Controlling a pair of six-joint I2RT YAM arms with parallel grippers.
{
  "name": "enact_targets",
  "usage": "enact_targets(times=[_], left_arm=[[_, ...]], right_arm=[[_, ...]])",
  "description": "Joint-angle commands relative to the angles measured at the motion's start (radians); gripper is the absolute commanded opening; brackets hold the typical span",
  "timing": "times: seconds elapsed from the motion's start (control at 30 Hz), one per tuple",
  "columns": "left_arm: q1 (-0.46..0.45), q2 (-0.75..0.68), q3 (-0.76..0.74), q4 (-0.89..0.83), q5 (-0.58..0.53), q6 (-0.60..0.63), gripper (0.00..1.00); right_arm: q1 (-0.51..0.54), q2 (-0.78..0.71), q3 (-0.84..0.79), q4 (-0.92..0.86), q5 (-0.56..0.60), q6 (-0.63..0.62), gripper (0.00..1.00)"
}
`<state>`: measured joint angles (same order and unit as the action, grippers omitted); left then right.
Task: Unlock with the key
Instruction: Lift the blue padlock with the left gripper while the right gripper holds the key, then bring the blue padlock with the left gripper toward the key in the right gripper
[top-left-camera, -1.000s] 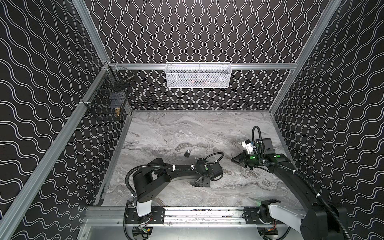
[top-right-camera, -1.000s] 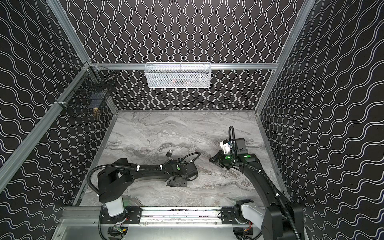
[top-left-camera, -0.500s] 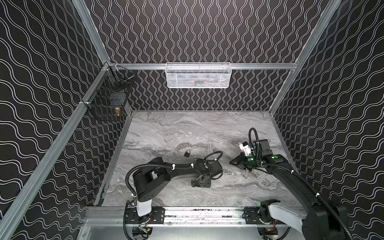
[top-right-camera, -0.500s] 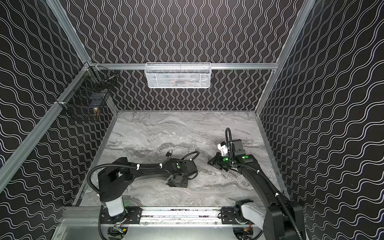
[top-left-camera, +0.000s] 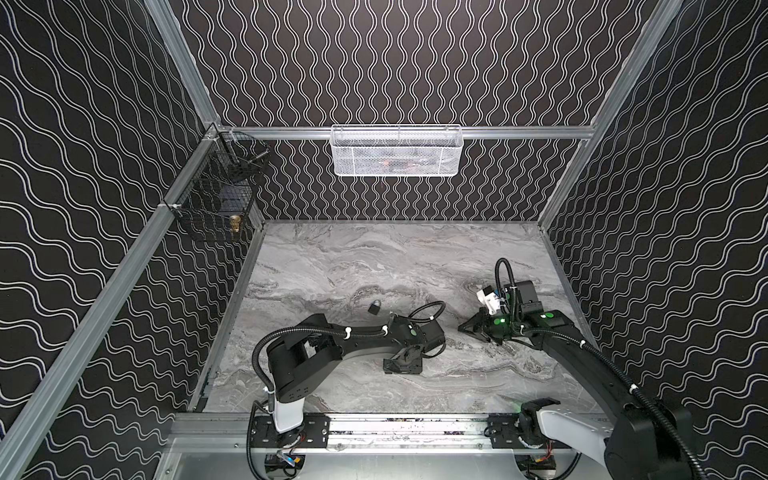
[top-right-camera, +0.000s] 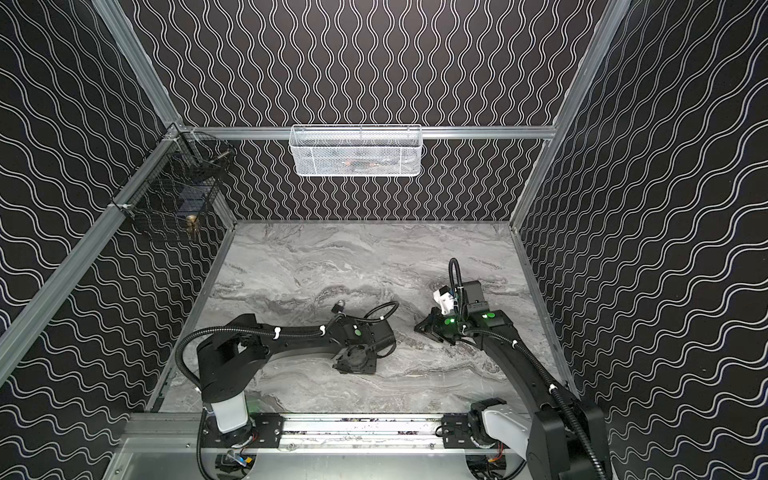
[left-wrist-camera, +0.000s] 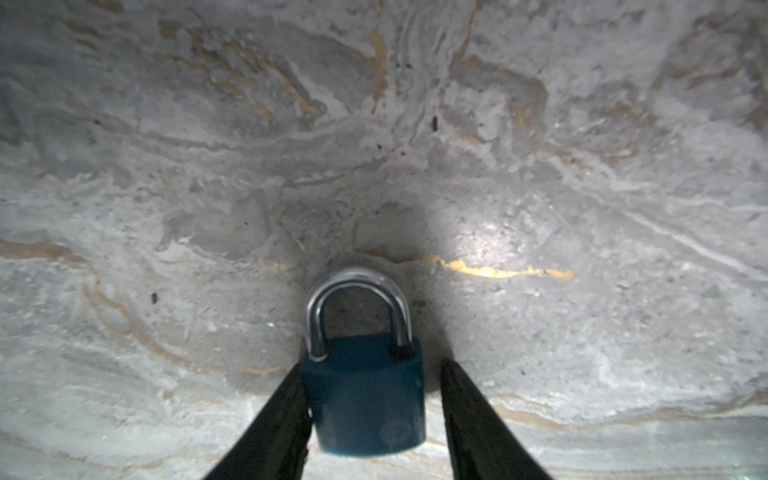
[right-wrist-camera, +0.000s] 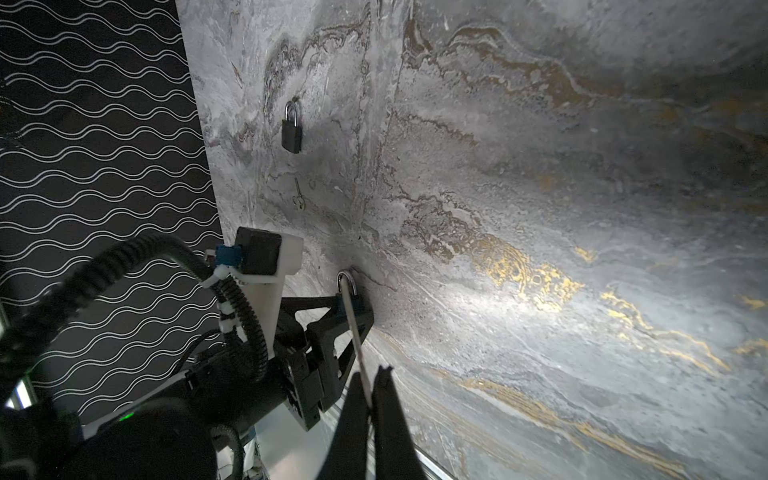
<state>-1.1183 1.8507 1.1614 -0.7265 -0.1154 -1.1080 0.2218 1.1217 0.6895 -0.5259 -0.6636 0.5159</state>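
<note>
Key (right-wrist-camera: 356, 345) tip, pinched by right gripper (right-wrist-camera: 371, 376), lost against blue padlock (left-wrist-camera: 365, 399)

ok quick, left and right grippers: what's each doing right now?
Left gripper: open, jaws either side of the blue padlock, one finger touching it, not clamped.
Right gripper: shut on the key.

No legible txt or nos. anywhere, faint round stamp on blue padlock (left-wrist-camera: 365, 399) body, too blurry to read
</note>
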Motion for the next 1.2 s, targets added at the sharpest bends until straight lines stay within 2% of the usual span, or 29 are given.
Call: enact_targets(times=[0.0,0.3,0.7,0.97,1.17], left_arm=[[0.002,0.01,-0.005,-0.027,-0.002,-0.034,0.5],[0.002,-0.002,-0.006,-0.027,-0.017,-0.034,0.41],[0.002,-0.081,0.001,-0.028,-0.076,-0.043,0.34],[0.036,-0.195,0.024,-0.064,-0.152,-0.059,0.3],[0.081,-0.304,0.032,-0.05,-0.194,-0.083,0.24]], right_arm=[[0.004,0.0,-0.006,0.022,-0.011,0.011,0.0],[0.01,0.004,-0.005,0.02,-0.007,0.008,0.0],[0.028,0.002,0.0,0.004,0.005,0.004,0.0],[0.085,-0.015,-0.001,-0.009,0.028,0.024,0.0],[0.188,-0.07,-0.05,0.08,0.046,0.116,0.0]])
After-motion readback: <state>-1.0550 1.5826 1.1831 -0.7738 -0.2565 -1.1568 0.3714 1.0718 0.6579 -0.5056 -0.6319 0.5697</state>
